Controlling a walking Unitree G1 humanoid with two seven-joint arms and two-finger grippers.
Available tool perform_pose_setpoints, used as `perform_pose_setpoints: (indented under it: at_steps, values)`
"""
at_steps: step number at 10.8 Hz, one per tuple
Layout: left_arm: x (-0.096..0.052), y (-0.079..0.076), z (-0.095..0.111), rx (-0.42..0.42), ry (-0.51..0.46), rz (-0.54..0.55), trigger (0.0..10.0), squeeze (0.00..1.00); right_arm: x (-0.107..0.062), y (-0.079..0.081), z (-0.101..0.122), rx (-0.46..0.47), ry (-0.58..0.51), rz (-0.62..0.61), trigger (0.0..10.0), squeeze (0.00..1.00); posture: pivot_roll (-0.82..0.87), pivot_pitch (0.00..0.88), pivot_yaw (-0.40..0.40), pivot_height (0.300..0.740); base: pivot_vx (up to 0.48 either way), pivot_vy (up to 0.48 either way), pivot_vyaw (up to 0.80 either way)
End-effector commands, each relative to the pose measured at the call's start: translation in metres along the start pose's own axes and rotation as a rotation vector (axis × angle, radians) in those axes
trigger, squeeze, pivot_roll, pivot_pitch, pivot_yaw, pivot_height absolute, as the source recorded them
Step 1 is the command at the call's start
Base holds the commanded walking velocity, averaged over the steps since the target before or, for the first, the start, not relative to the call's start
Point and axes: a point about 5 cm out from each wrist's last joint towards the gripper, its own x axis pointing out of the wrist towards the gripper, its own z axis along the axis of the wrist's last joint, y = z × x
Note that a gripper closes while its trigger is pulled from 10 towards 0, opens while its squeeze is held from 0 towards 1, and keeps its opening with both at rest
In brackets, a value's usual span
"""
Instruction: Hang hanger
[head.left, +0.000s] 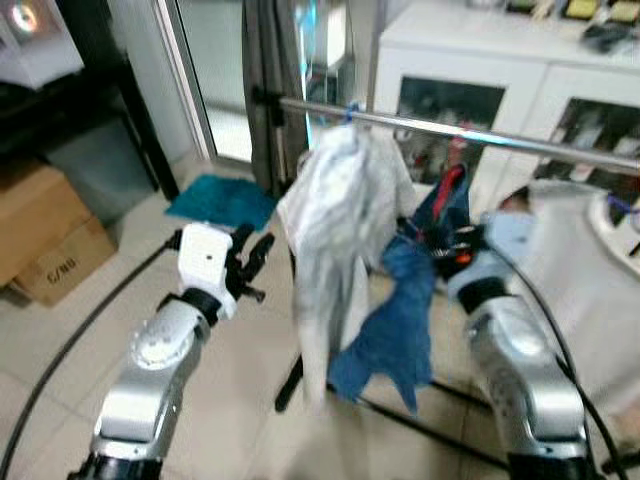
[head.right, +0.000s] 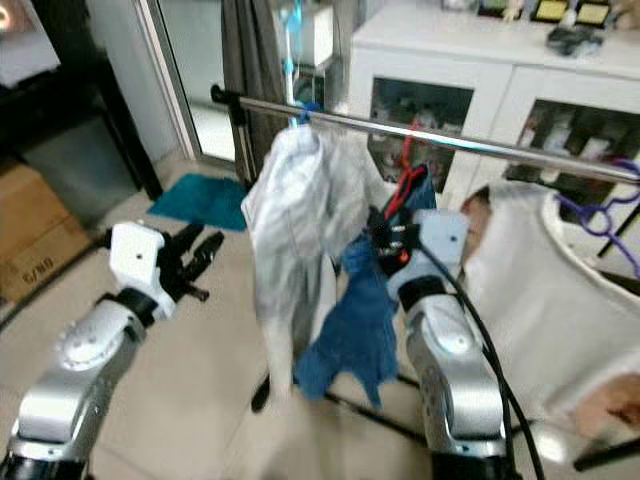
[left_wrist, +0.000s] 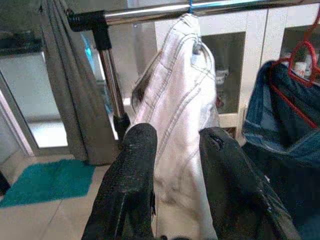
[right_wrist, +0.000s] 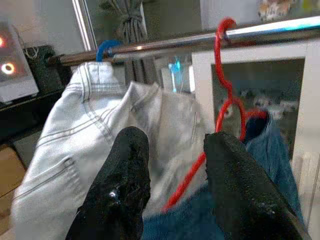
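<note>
A steel rail (head.left: 480, 135) crosses in front of me. A pale denim garment (head.left: 340, 210) hangs from it on a blue hanger (right_wrist: 107, 47). Beside it a blue denim garment (head.left: 395, 320) hangs on a red hanger (right_wrist: 227, 75), whose hook sits over the rail. My right gripper (right_wrist: 175, 137) is up against the blue garment just below the rail, open, with the red wire running between its fingers. My left gripper (head.left: 255, 255) is open and holds nothing, to the left of the pale garment and apart from it.
A white glass-door cabinet (head.left: 470, 60) stands behind the rail. A grey curtain (head.left: 270, 90) and teal mat (head.left: 222, 200) lie at the rail's left end. A cardboard box (head.left: 45, 235) is far left. A white garment (head.left: 580, 280) and purple hanger (head.right: 600, 215) are at right.
</note>
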Motion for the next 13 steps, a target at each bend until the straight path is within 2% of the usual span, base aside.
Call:
perform_pose_setpoints:
  at_steps: [1, 2, 3, 4, 6, 8, 10, 11, 12, 13]
  values:
    - [-0.001, 0.003, 0.001, 0.021, 0.004, 0.000, 10.0, 0.00, 0.001, 0.002, -0.002, 0.018, 0.025, -0.001, 10.0, 0.00, -0.03, 0.000, 0.062, 0.740, 0.000, 0.000, 0.00]
    - [0.000, 0.000, 0.001, 0.019, 0.005, -0.045, 10.0, 0.00, 0.003, 0.002, -0.002, 0.017, 0.032, -0.005, 10.0, 0.00, -0.04, 0.000, 0.073, 0.740, 0.000, 0.000, 0.00]
    - [-0.001, -0.003, 0.001, 0.015, 0.003, -0.087, 10.0, 0.00, 0.008, 0.002, 0.003, 0.022, 0.024, -0.024, 10.0, 1.00, -0.04, 0.000, 0.079, 0.740, 0.000, 0.000, 0.00]
    - [-0.003, -0.002, -0.003, 0.031, 0.027, -0.107, 10.0, 0.00, 0.018, 0.000, 0.008, 0.003, 0.028, -0.050, 10.0, 1.00, -0.05, 0.000, 0.081, 0.740, 0.000, 0.000, 0.00]
    - [-0.007, -0.005, -0.004, 0.047, 0.047, -0.214, 10.0, 0.00, 0.041, -0.009, 0.015, -0.027, 0.036, -0.136, 10.0, 1.00, -0.04, 0.000, 0.066, 0.740, 0.000, 0.000, 0.00]
    - [-0.012, -0.008, -0.001, 0.039, 0.045, -0.292, 10.0, 0.00, 0.075, -0.024, 0.018, -0.130, 0.103, -0.215, 10.0, 1.00, -0.03, 0.003, 0.046, 0.740, 0.000, 0.000, 0.00]
    - [-0.023, -0.013, -0.003, 0.071, 0.082, -0.401, 10.0, 0.00, 0.095, -0.042, 0.024, -0.195, 0.143, -0.307, 10.0, 1.00, -0.02, 0.007, 0.027, 0.740, 0.000, 0.000, 0.00]
    - [-0.024, -0.014, -0.004, 0.069, 0.085, -0.402, 10.0, 0.00, 0.098, -0.046, 0.023, -0.233, 0.167, -0.333, 10.0, 1.00, -0.02, 0.007, 0.027, 0.740, 0.000, 0.000, 0.00]
    - [-0.025, -0.014, -0.004, 0.069, 0.088, -0.405, 10.0, 0.00, 0.101, -0.048, 0.022, -0.242, 0.184, -0.346, 10.0, 0.00, -0.02, 0.011, 0.025, 0.740, 0.000, 0.000, 0.00]
    - [-0.026, -0.015, -0.005, 0.068, 0.093, -0.414, 10.0, 0.00, 0.107, -0.051, 0.021, -0.244, 0.194, -0.363, 10.0, 0.00, -0.02, 0.011, 0.026, 0.740, 0.000, 0.000, 0.00]
